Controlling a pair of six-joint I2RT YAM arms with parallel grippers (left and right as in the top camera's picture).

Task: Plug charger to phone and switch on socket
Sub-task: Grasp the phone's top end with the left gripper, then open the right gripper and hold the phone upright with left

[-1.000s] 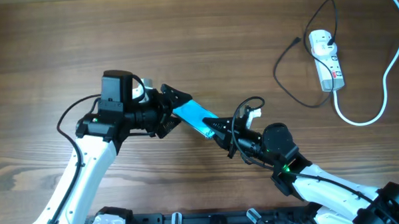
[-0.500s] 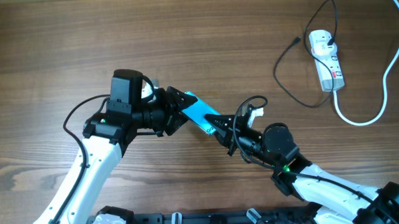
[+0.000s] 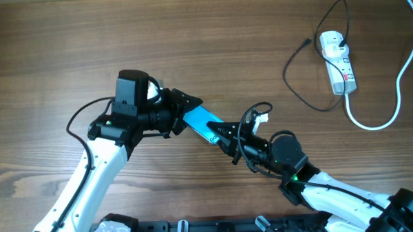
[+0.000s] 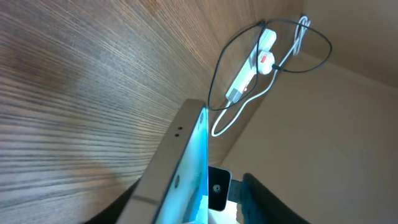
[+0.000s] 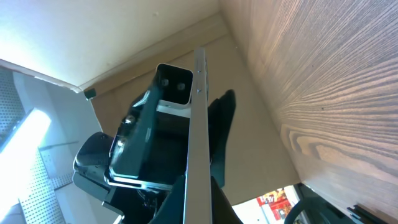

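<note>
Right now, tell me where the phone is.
In the overhead view the phone is mid-table, held by the right gripper with the left gripper closing on it, far from the socket at the upper right.

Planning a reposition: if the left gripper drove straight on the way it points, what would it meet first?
Most likely the right gripper. The left gripper is closing on one end of the flat cyan-screened phone, and the right gripper grips its far end, directly in line.
</note>
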